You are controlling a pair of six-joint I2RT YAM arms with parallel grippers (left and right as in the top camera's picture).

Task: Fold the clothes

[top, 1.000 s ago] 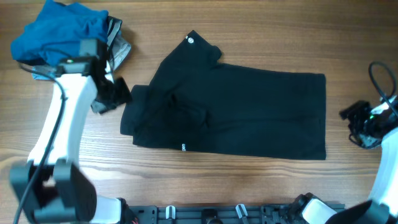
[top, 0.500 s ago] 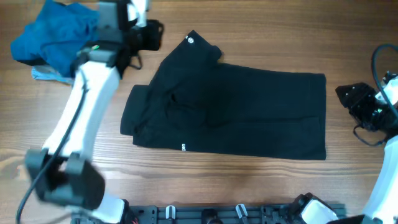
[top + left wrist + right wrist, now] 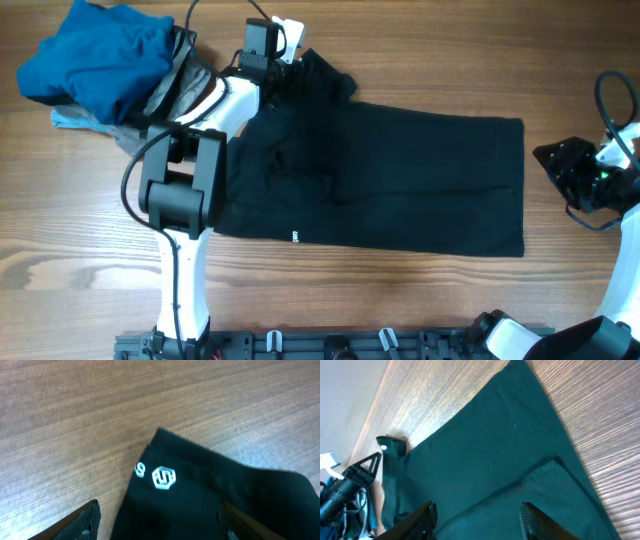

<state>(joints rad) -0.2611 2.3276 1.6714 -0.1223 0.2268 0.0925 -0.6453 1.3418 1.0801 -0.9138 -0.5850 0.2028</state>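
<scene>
Black T-shirt [image 3: 400,180] beside blue garment [image 3: 95,60]

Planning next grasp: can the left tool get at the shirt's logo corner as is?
Probably yes. The left tool is open, straddling the shirt corner with the white logo, bare table around it and nothing in between.

A robotics lab or test bench, seen from above. A wood-grain counter [image 3: 400,290] carries two white and black robot arms with trailing cables, mounted on a black rail [image 3: 340,343] along the near edge. A black T-shirt [image 3: 400,185] lies spread flat, with a heap of blue and grey garments [image 3: 95,60] at one corner.
</scene>
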